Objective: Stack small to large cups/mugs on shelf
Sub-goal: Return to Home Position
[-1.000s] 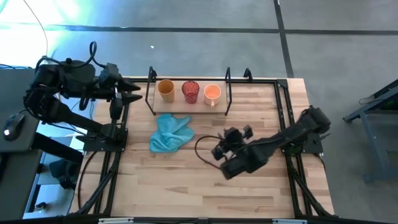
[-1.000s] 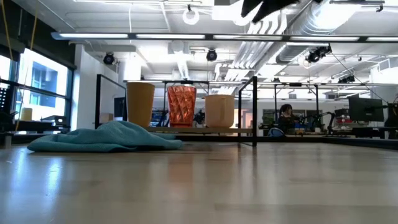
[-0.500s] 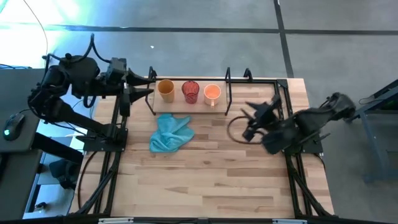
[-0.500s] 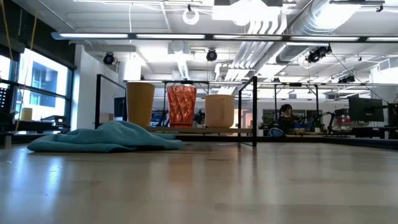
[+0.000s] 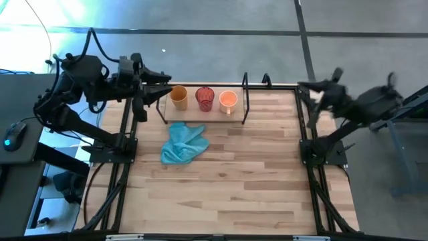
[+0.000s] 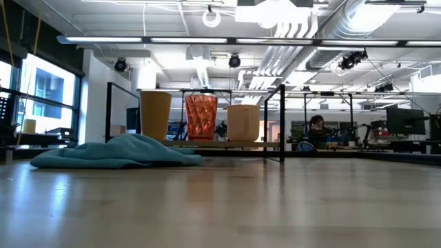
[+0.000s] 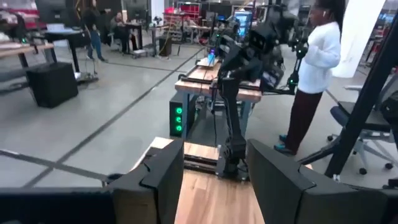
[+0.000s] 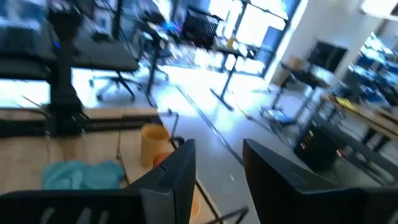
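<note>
Three cups stand in a row on the low black wire shelf (image 5: 245, 100) at the table's far edge: mustard-yellow (image 5: 178, 97), red ribbed (image 5: 204, 98) and light orange (image 5: 228, 100). The low view shows them upright on the shelf's base, yellow (image 6: 156, 116), red (image 6: 201, 117) and orange (image 6: 242, 122). My left gripper (image 5: 165, 85) is open and hovers just left of the yellow cup, pointing right. My right gripper (image 5: 304, 88) is open and raised near the table's far right corner, away from the cups. Its wrist view shows the yellow cup (image 8: 152, 143).
A light blue cloth (image 5: 184, 142) lies crumpled on the table in front of the shelf, also seen in the low view (image 6: 117, 151). Black arm-mount frames run along both table sides. Bare wood fills the middle and near part. A person in white stands beyond the table (image 7: 317, 56).
My right arm has swung from low over the table's middle up and back to the far right corner. My left gripper has moved right, toward the yellow cup. The cups and the cloth have stayed where they were.
</note>
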Controlling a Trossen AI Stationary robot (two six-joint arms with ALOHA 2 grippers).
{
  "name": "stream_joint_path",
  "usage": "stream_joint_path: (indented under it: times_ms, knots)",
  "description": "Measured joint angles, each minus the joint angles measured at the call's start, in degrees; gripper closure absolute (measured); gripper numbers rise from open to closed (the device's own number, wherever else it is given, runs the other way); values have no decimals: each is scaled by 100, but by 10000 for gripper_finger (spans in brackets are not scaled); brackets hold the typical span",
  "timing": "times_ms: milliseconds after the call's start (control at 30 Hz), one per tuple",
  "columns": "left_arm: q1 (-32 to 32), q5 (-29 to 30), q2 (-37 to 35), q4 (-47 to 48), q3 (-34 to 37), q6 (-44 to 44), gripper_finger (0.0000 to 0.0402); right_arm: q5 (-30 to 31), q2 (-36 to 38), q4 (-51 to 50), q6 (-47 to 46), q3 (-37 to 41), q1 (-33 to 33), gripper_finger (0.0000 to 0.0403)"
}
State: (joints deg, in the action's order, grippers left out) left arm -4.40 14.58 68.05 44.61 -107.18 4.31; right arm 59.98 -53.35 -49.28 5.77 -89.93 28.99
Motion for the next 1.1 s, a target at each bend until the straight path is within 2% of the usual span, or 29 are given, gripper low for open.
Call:
stream_joint_path:
  times_ms: [367, 800, 900, 1000, 1100]
  knots:
    - [0, 0, 44, -834, 0, -1074, 238, -1094, 1307, 1137, 1934, 0, -2, 277]
    - [-11, 68, -207, -1214, 2, -1592, 238, -2109, 2645, 868, 2166, 0, -2, 277]
    - [-11, 123, -299, -1323, 1, -1661, 238, -2557, 2823, 872, 2280, 0, -1, 277]
    - [-11, -145, -372, -1421, 0, -1792, 238, -3237, 2959, 817, 2280, 0, 25, 277]
    - [-11, -762, -435, -1395, 0, -1900, 238, -3936, 3036, 639, 2267, 0, 106, 277]
